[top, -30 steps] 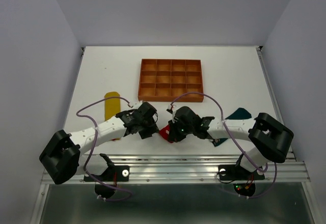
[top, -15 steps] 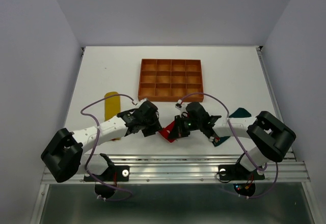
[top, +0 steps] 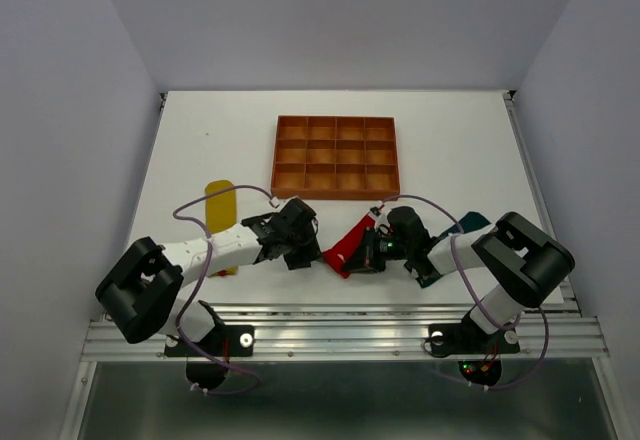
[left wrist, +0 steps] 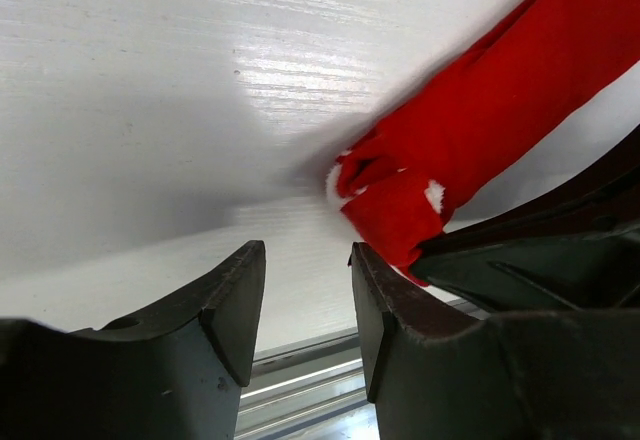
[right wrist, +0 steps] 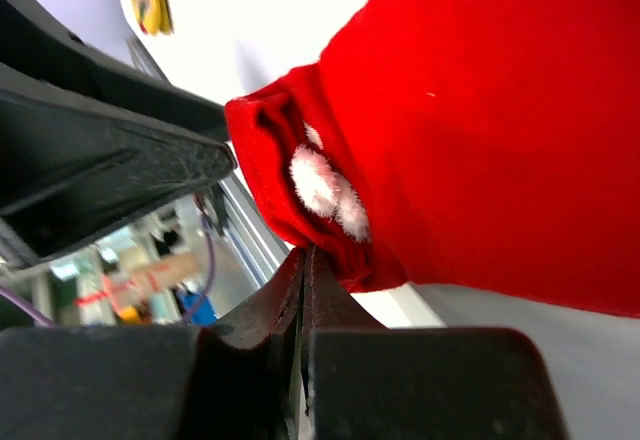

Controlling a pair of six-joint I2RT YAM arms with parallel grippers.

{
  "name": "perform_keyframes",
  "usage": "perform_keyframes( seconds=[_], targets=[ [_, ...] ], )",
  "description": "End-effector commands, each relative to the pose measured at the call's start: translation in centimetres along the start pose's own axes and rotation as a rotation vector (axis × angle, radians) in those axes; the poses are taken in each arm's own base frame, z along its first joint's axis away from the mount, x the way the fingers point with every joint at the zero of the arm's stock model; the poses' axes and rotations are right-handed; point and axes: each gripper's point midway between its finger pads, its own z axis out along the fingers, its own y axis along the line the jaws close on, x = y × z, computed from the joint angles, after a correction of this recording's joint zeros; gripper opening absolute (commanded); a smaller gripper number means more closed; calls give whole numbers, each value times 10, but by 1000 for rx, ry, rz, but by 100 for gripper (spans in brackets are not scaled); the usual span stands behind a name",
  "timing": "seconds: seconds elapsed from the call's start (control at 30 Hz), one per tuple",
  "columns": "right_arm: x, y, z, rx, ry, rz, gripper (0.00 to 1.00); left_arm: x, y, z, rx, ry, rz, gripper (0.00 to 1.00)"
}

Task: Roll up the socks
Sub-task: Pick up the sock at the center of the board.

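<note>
In the right wrist view, right fingers point(right wrist: 303, 290) squeezed all the way shut, pinching the folded edge of the red sock point(right wrist: 480, 110) at their tips. Two little white fluffy spots on that edge, just above the pinch. From there, red cloth spreading out to the upper right of the frame.

In the left wrist view, left fingers point(left wrist: 250, 300) partly apart, with a clear gap and white tabletop point(left wrist: 150, 110) and the metal rail showing through it. No hold on anything. Folded end of the sock just above the finger on the right side of the frame, very close; cannot tell whether touching. Rest of the sock stretching away to the upper right corner, with a soft shadow under it.

From the top, both sets of fingers facing each other low in the middle of the frame, with the sock between them as a slanted red strip. Yellow sock point(top: 220, 203) flat at the left, its middle partly hidden by the left arm. Teal sock point(top: 470, 224) at the right, partly hidden by the right arm. Tray point(top: 335, 195) above them in the middle, apart from all three socks.
</note>
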Motion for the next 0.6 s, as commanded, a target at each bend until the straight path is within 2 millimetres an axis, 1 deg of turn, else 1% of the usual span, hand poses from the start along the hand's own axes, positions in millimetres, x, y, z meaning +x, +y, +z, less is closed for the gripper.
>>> perform_keyframes(
  seconds=[0.0, 0.03, 0.1, 0.23, 0.33, 0.57],
  targets=[
    [-15, 6, -9, -67, -63, 64, 1, -7, -22, -1, 65, -7, 33, 50],
    [-17, 3, -10, -61, -69, 86, 1, -7, -22, 0, 63, -5, 33, 50],
    [-15, 2, -9, -63, -61, 93, 1, -10, -28, 0, 84, -15, 34, 50],
    [-14, 6, -11, -112, -38, 124, 1, -15, -40, 0, 118, -33, 42, 50],
    [-16, 3, -11, -111, -39, 133, 1, -18, -49, 1, 140, -37, 58, 50],
    [-17, 2, -13, -115, -38, 123, 1, -22, -58, 13, 130, -31, 77, 49]
  ],
)
